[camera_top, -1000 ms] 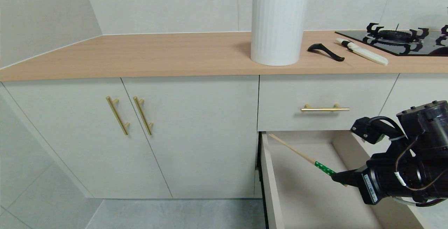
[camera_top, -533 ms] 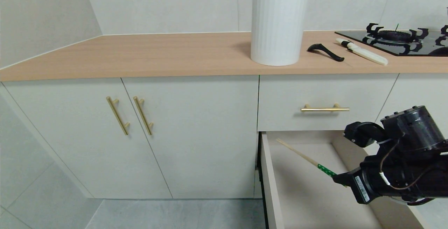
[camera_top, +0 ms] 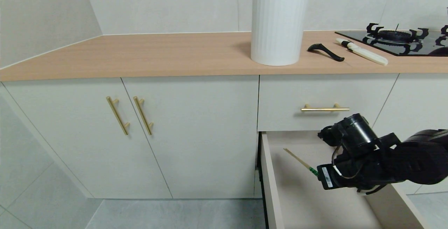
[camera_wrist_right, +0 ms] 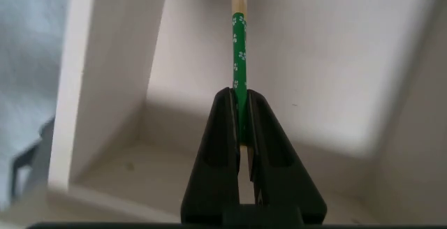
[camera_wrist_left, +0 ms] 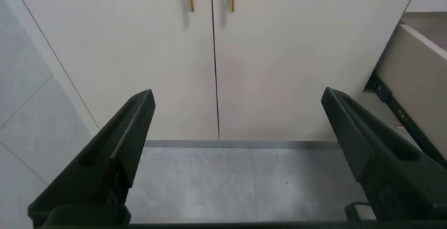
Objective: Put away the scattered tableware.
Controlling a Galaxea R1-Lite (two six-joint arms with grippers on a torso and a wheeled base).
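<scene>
My right gripper [camera_top: 320, 173] hangs over the open lower drawer [camera_top: 267, 166], shut on a wooden chopstick [camera_top: 297, 159] with a green patterned end. Its bare tip points toward the drawer's back left corner. In the right wrist view the fingers [camera_wrist_right: 222, 142] pinch the green part of the chopstick [camera_wrist_right: 239, 47] above the pale drawer floor [camera_wrist_right: 328, 61]. On the counter a black-handled utensil [camera_top: 325, 51] and a white knife [camera_top: 362, 51] lie to the right of a white ribbed cylinder [camera_top: 278, 22]. My left gripper [camera_wrist_left: 237, 152] is open, low before the cabinet doors [camera_wrist_left: 279, 47].
A gas hob [camera_top: 399, 42] fills the counter's far right. A shut drawer with a brass handle [camera_top: 324, 109] sits just above the open one. Two cabinet doors with brass handles [camera_top: 129, 115] stand to the left. Grey floor tiles [camera_wrist_left: 230, 180] lie below.
My right arm has swung left and down into the drawer, carrying the chopstick lower; the chopstick's tip has dropped toward the drawer floor.
</scene>
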